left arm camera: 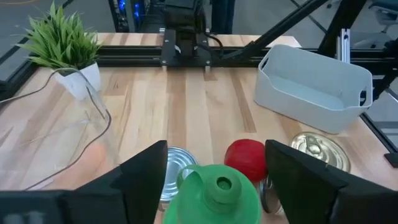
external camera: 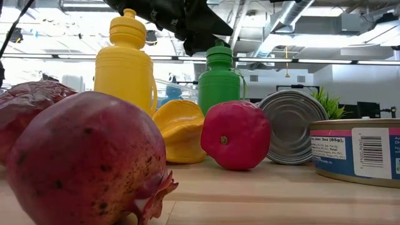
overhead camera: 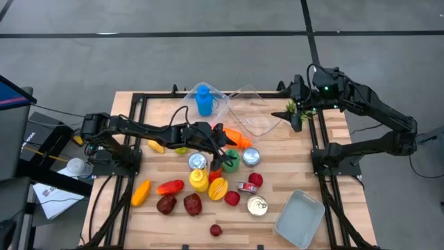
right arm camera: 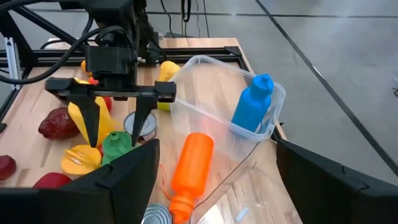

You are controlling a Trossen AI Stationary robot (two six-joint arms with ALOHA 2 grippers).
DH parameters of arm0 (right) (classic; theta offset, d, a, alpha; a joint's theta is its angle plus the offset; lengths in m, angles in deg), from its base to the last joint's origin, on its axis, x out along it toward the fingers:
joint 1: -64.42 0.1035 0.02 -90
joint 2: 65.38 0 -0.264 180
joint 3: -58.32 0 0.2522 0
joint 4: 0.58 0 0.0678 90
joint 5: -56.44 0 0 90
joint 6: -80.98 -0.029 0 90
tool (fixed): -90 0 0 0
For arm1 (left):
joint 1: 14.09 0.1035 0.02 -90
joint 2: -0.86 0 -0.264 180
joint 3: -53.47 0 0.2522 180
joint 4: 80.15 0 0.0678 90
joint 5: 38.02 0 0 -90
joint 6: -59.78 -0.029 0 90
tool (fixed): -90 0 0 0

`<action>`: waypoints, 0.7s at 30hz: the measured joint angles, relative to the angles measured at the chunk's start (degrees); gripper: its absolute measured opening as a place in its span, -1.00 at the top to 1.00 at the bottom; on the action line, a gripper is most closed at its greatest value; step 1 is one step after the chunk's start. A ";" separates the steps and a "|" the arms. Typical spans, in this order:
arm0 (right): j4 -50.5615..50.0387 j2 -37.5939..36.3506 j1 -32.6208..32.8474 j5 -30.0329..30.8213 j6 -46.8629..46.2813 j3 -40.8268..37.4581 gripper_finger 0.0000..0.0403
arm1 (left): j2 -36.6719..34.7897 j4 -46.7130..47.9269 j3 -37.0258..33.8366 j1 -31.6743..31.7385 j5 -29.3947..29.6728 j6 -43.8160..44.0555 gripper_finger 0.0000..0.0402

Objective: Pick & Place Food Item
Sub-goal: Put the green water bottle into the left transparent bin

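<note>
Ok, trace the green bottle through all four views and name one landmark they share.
High view: the green bottle stands mid-table under the left gripper.
Low view: upright at centre, behind the red fruit.
Left wrist view: its cap at the bottom edge, between the open fingers.
Right wrist view: lower left, below the left gripper.
Shared landmark: the yellow bottle beside it shows in the high, low and right wrist views, not in the left wrist view.

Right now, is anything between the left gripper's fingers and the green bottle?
No. In the left wrist view the left gripper straddles the green bottle, with cans showing beyond it on both sides of its cap; fingers not touching it.
</note>
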 joint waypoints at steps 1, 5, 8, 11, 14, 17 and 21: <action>-0.02 0.00 0.00 0.00 0.00 0.00 -0.55 | 0.00 -0.02 0.00 0.00 0.02 -0.02 -0.23; -0.01 0.00 0.00 0.02 0.46 0.00 -0.55 | 0.00 0.12 0.00 0.00 0.02 -0.02 -0.14; -0.02 0.00 0.00 0.02 0.49 0.00 -0.55 | 0.22 0.66 0.00 0.00 0.02 -0.02 -0.03; -0.11 0.00 0.00 0.04 0.80 0.00 -0.55 | 0.39 0.90 0.00 0.00 0.02 -0.07 0.10; -0.07 0.00 -0.13 0.09 1.07 0.00 -0.55 | 0.39 0.86 0.00 0.00 0.00 -1.31 0.22; -0.03 0.00 -0.15 0.09 1.07 0.00 -0.55 | 0.39 0.93 0.00 0.17 -0.18 -1.42 0.35; 0.02 0.00 -0.15 0.09 1.07 0.00 -0.55 | 0.39 1.71 0.00 0.31 -1.77 -1.53 0.58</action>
